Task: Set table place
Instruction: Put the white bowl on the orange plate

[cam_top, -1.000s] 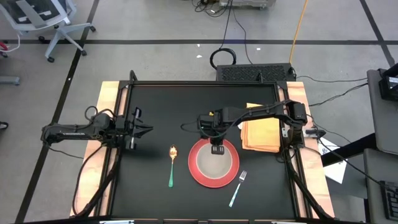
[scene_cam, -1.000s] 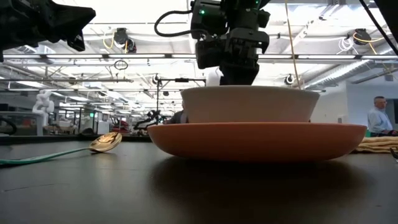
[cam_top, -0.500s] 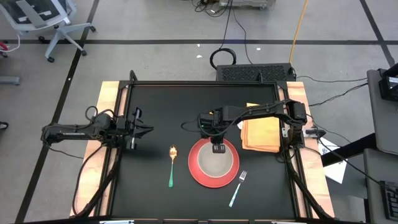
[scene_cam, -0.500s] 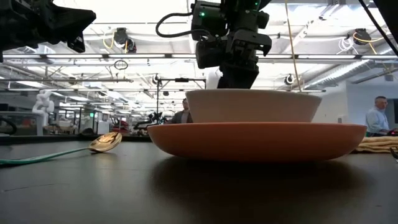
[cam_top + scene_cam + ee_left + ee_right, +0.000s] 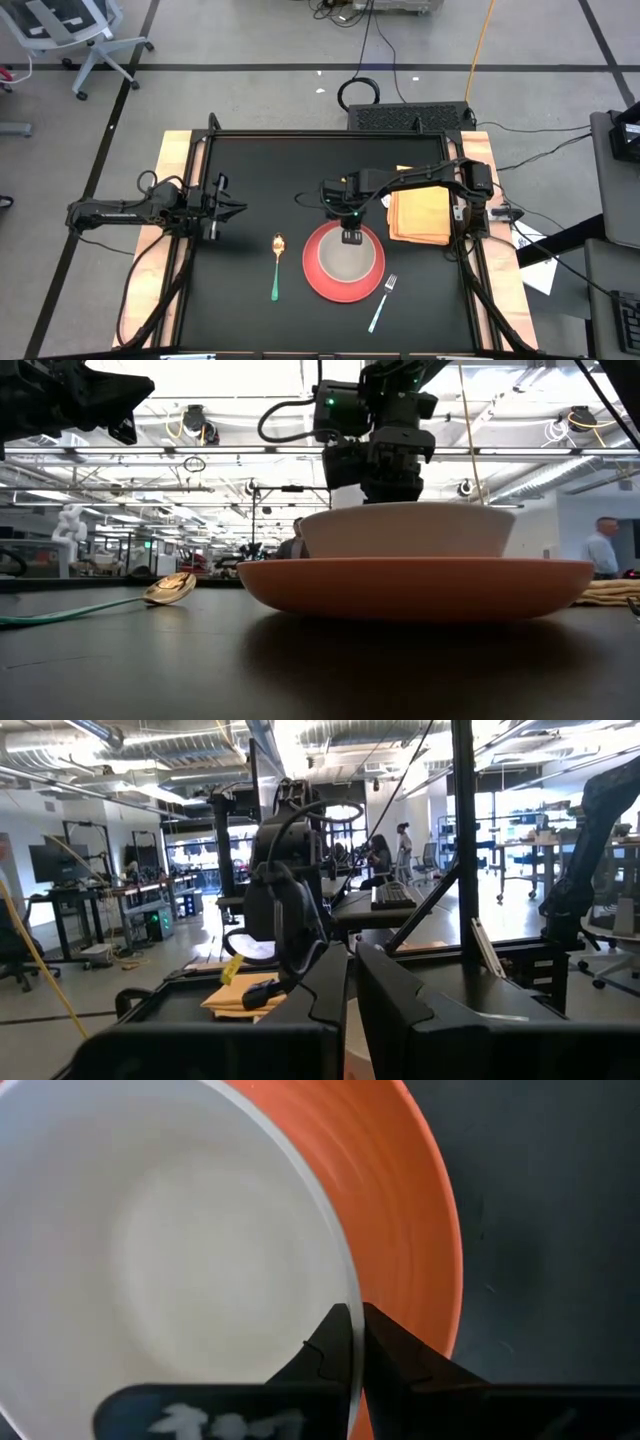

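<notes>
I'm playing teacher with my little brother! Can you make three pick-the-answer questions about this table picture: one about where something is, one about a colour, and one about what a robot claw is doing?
1. Where does the white bowl sit?
A. on the yellow napkin
B. on the orange plate
C. on bare table

2. What colour is the handle of the gold-bowled spoon?
A. green
B. red
C. white

3. What is the right gripper doing?
A. hanging open beside the fork
B. holding the spoon
C. pinching the bowl's rim

Answers:
1 B: both the high and low views show the bowl resting in the plate.
2 A: the high view shows a green handle.
3 C: the right wrist view shows its fingers closed on the rim.
</notes>
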